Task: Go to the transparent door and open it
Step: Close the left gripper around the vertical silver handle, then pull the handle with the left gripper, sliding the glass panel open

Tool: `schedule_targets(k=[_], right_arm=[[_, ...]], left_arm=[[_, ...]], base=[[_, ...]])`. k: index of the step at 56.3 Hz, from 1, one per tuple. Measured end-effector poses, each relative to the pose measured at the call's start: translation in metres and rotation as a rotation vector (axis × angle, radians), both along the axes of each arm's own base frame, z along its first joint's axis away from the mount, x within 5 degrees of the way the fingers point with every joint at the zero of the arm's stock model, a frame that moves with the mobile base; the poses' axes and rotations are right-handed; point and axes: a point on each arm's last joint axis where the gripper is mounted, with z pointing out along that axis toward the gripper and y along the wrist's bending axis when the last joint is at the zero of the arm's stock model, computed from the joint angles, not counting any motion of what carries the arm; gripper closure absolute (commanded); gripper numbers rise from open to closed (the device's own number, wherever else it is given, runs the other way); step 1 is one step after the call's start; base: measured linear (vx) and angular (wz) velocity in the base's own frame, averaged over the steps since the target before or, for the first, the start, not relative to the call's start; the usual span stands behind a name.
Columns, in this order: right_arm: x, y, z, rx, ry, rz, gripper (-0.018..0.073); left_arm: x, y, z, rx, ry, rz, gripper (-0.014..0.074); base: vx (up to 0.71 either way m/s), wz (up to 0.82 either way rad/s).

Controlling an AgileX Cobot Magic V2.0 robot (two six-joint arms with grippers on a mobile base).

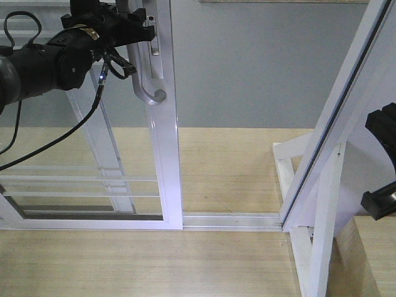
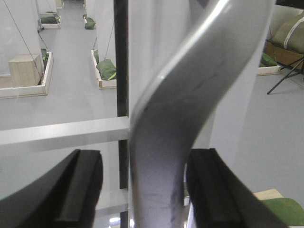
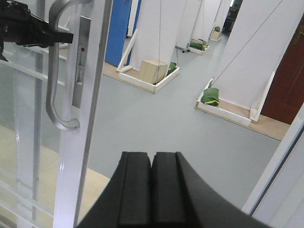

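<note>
Sideways, left gripper (image 2: 145, 156) straddling handle (image 2: 190, 85), right gripper (image 3: 151, 164) closed

Pale wood floor (image 1: 235, 161)
A white track rail (image 1: 232, 219) lies on it, below and right of the left gripper (image 1: 137, 30); grey floor (image 3: 156, 118) beyond

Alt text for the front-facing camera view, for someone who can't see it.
The left gripper is at the top of the curved grey handle of the transparent door, a white-framed glass panel on the left. To its right, a floor track runs to a tilted white frame, over wood flooring.
</note>
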Motion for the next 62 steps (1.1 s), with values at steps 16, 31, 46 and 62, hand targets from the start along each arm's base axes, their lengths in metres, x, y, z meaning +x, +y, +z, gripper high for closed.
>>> schedule_targets(k=[16, 31, 46, 62], right_arm=[[0.000, 0.000, 0.000, 0.000, 0.000, 0.000, 0.0564], [0.000, 0.000, 0.000, 0.000, 0.000, 0.000, 0.0564], [0.000, 0.000, 0.000, 0.000, 0.000, 0.000, 0.0564], [0.000, 0.000, 0.000, 0.000, 0.000, 0.000, 0.0564]], left_arm=[[0.000, -0.003, 0.001, -0.052, 0.039, 0.018, 0.0605], [-0.003, 0.006, 0.009, -0.025, 0.070, 0.024, 0.0600], [-0.008, 0.033, 0.022, -0.015, 0.134, 0.062, 0.0599], [-0.008, 0.062, 0.026, -0.017, 0.155, 0.122, 0.0599]], base=[[0.00, 0.00], [0.00, 0.00], [0.00, 0.00], [0.00, 0.00]])
